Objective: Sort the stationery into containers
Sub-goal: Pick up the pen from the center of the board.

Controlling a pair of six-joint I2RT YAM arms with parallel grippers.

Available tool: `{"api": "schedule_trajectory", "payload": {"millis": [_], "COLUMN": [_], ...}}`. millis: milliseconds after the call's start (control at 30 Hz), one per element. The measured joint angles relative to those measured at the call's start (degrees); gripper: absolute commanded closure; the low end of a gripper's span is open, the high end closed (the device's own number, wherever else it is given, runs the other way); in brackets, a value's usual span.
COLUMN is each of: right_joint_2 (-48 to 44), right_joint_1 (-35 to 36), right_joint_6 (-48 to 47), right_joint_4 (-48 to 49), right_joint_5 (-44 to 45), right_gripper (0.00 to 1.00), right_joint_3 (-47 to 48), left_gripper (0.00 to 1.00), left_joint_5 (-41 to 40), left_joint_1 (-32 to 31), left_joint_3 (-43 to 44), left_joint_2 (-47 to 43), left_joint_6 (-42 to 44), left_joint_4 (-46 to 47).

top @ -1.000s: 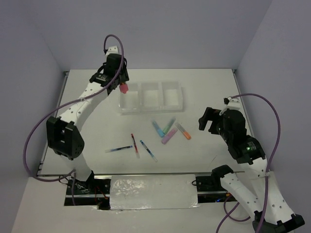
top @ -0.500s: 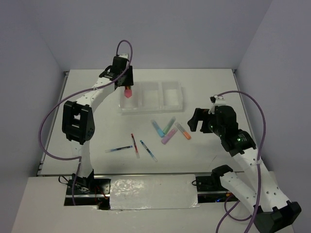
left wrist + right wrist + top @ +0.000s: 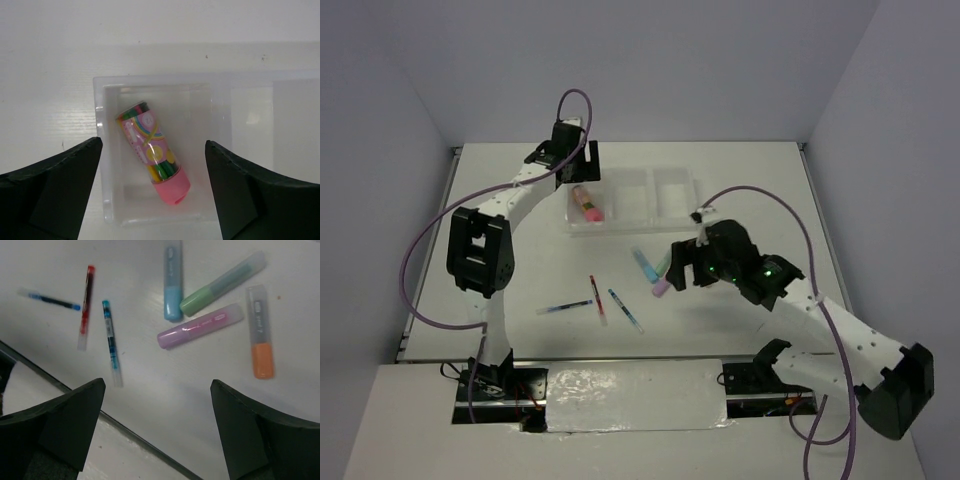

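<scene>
Room is given by the left gripper [image 3: 152, 145], held spread above the pink piece [image 3: 150, 155] in the tray [image 3: 100, 95]; the right gripper [image 3: 157, 385] is spread over the markers [image 3: 200, 325] for grasping.

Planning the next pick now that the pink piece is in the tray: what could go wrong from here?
1. The blue marker, green marker and purple marker crowd together at their ends under the open right fingers; closing on one may knock the others.
2. The pink piece lies diagonally across the end compartment of the tray, so a marker dropped there might not lie flat.
</scene>
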Motion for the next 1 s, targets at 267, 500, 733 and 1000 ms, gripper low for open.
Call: {"api": "schedule_trajectory", "payload": {"millis": [267, 500, 733, 1000], "right_joint_2": [28.0, 47.63, 50.9, 49.62], "right_joint_1": [21.7, 28.7, 28.96, 28.33], "right_joint_6": [1.6, 3.54, 5.16, 6.56], "right_joint_4": [3.15, 4.33, 6.36, 5.64], "right_joint_5": [9.88, 13.31, 14.4, 14.43], "right_gripper": [0.3, 0.38, 0.98, 1.0], "right_joint_3": [10.25, 16.5, 18.43, 18.34], "left_gripper": [0.01, 0.01, 0.01, 0.01], "left_joint_5": [-7.63, -12.7, -14.6, -14.32], "left_joint_1": [-0.04, -0.02, 0.04, 0.04], "left_joint_3": [-0.42, -11.39, -24.63, -39.04], "left_joint_2": [-13.86, -41.42, -51.21, -57.05], "left_joint_6": [-5.92, -5.29, -2.34, -1.09], "left_joint_4": [-14.91, -21.88, -24.68, -23.17]}}
